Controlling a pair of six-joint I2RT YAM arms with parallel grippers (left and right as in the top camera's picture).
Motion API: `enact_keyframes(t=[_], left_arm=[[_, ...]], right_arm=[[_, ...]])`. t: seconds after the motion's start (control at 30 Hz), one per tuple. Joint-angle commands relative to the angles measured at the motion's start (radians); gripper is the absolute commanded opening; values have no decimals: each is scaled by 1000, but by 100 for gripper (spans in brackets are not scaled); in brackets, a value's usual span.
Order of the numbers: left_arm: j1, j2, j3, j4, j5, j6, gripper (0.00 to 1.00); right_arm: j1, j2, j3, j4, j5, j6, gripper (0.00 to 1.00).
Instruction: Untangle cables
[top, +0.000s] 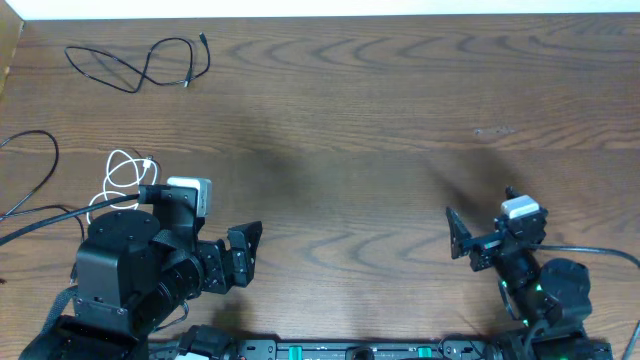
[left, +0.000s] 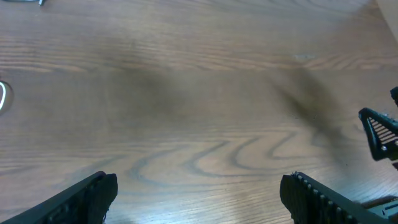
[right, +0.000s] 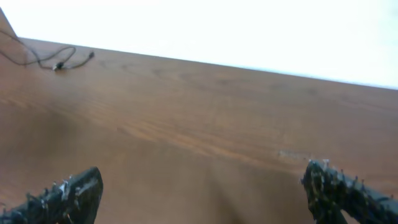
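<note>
One black cable (top: 140, 65) lies loosely spread at the far left of the table; it also shows far off in the right wrist view (right: 50, 59). The white cable (top: 122, 175) lies coiled right behind my left arm, and a sliver of it shows at the left edge of the left wrist view (left: 3, 96). Another thin black cord (top: 35, 175) loops at the table's left edge, partly out of frame. My left gripper (top: 245, 255) (left: 199, 196) is open and empty above bare wood. My right gripper (top: 460, 240) (right: 205, 193) is open and empty at the near right.
A thicker black cable (top: 60, 215) runs from the left edge to the left arm. The right gripper's finger (left: 379, 134) shows at the right edge of the left wrist view. The table's far edge (right: 249, 65) meets a white wall.
</note>
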Motion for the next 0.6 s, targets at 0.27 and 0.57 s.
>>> enact_keyframes(t=[0.27,0.57], left_arm=[[-3,1,-1,0,-13,10,89],[-3,1,-1,0,-13,10,89]], right_arm=[[7,-68,-234,299,11,-22,99],[-11,-143,-247,275,40,-22,99]])
